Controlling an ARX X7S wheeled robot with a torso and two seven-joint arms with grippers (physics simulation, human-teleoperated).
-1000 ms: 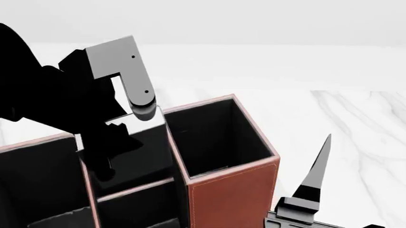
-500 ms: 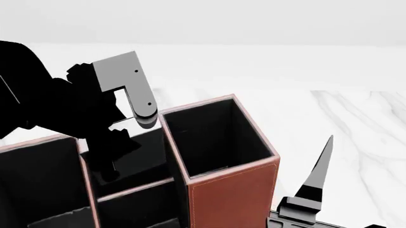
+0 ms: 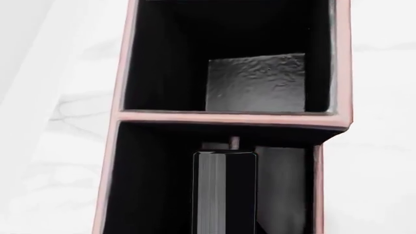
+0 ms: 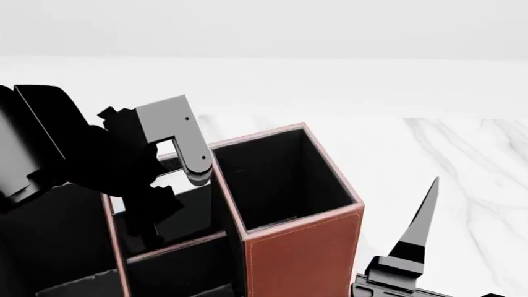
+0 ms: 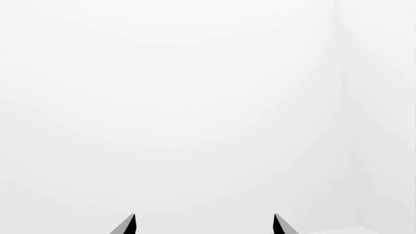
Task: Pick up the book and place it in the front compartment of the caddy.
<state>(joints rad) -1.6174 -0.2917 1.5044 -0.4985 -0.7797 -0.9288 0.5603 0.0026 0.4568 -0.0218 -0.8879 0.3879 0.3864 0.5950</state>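
Left wrist view: book stands on edge inside a caddy compartment; whether the left jaws grip it cannot be told. Head view: left gripper low over that section, presumably to seat it. Right wrist view: right gripper spread, idle

The caddy is standing upright on the white marble surface — reddish-brown walls, pale stitched rims, black lining, split into rectangular sections. The book, black-covered with pale page edges, is standing on end inside one section — next to the tall corner compartment.
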